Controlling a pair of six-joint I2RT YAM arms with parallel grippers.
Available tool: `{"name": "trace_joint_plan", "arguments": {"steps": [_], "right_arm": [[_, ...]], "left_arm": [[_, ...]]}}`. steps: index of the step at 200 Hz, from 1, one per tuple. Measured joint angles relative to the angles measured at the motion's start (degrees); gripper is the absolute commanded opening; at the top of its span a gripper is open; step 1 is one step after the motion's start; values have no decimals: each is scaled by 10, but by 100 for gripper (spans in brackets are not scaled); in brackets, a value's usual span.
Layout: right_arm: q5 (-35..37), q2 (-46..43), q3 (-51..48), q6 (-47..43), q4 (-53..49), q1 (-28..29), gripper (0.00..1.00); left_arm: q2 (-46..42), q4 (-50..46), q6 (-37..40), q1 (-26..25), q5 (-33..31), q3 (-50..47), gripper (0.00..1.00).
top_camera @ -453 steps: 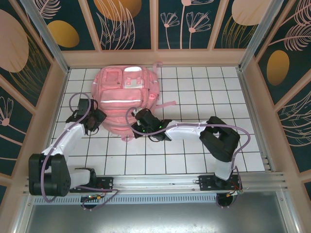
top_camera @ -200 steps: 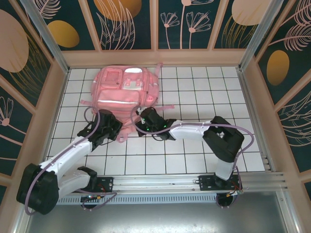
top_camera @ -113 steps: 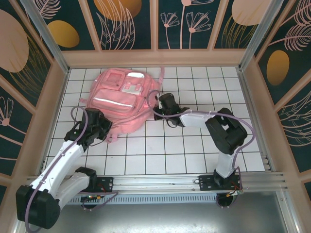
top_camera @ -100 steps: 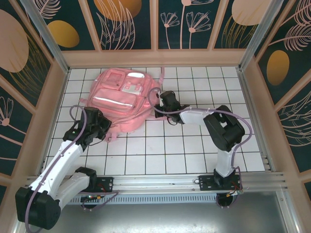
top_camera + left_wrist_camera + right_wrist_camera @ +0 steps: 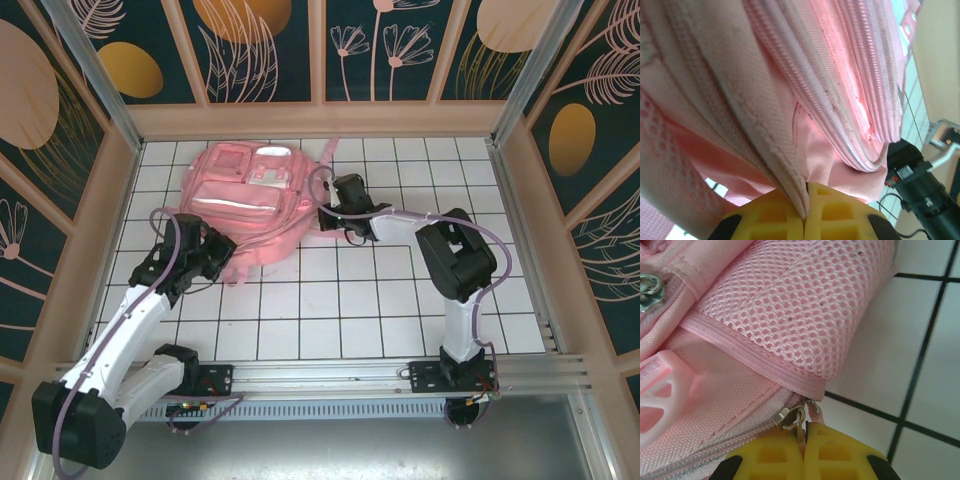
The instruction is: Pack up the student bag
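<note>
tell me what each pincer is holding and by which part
The left pincer pinches a fabric fold of the bag; the right pincer grips its zip pull.

Wide open tiles (image 5: 330,310) along the near middle and right; far left is blocked by the student bag (image 5: 245,195), with left arm (image 5: 130,315) and right arm (image 5: 455,262) flanking it

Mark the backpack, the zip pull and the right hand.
backpack (image 5: 238,203), top view, front pocket panel.
zip pull (image 5: 791,416), right wrist view, metal ring.
right hand (image 5: 805,432), right wrist view, where the yellow fingertips meet.
</note>
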Motion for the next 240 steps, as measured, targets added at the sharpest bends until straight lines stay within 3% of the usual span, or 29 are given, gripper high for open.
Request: {"name": "trace_joint_plan", "arguments": {"steps": [54, 97, 110, 117, 128, 146, 153, 181, 197, 240], "right_arm": [[33, -36, -21, -2, -26, -60, 0], [29, -84, -69, -2, -47, -110, 0], [29, -95, -77, -2, -51, -122, 0], [32, -100, -81, -2, -52, -127, 0], [40, -105, -85, -1, -50, -140, 15], [64, -123, -101, 3, -50, -161, 53], [74, -139, -110, 5, -50, -170, 62], [99, -236, -135, 19, -46, -183, 87], [105, -299, -144, 23, -42, -181, 96], [127, -421, -162, 15, -41, -183, 99]], "left_arm": [[88, 106, -45, -158, -27, 0, 0], [134, 172, -78, -234, -61, 10, 0], [154, 174, -78, -247, -67, 26, 35], [162, 170, -78, -252, -68, 37, 47], [160, 159, -76, -258, -74, 49, 62], [141, 143, -68, -259, -106, 61, 89], [130, 130, -62, -259, -125, 68, 98], [102, 48, -20, -255, -211, 130, 98], [100, -3, 19, -238, -266, 184, 99], [84, -64, 170, -162, -419, 273, 99]]}}
